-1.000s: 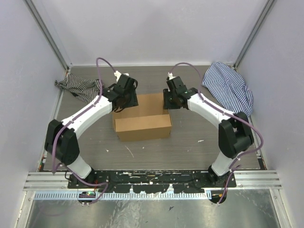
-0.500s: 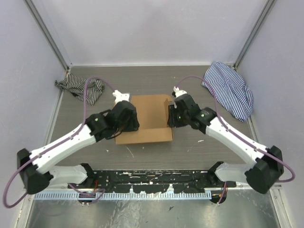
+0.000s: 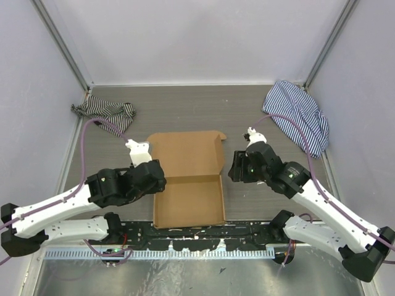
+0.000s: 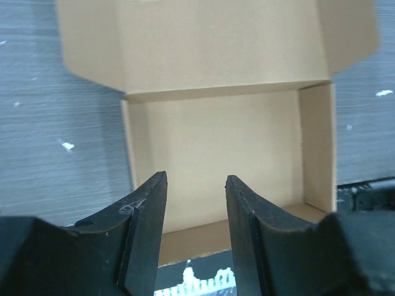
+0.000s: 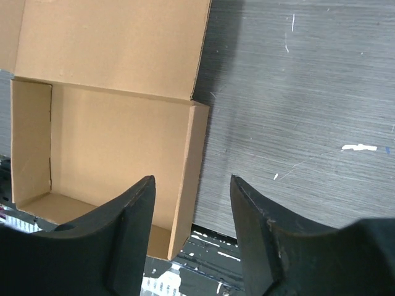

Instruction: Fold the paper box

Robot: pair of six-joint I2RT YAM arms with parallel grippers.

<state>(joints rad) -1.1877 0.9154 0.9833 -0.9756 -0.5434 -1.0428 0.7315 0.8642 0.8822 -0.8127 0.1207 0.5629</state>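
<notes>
End effectors (two): left (image 4: 195, 179) agape; right (image 5: 191, 180) agape; both empty | paper box (image 3: 188, 197): one | striped cloths (image 3: 103, 113): two

My paper box (image 3: 196, 182) went from shut to open. Its lid (image 3: 185, 154) swung back flat onto the bench (image 3: 185, 114), and the box slid toward me. My left tool (image 4: 195, 180) and right tool (image 5: 192, 180) drew back beside it, empty.
</notes>
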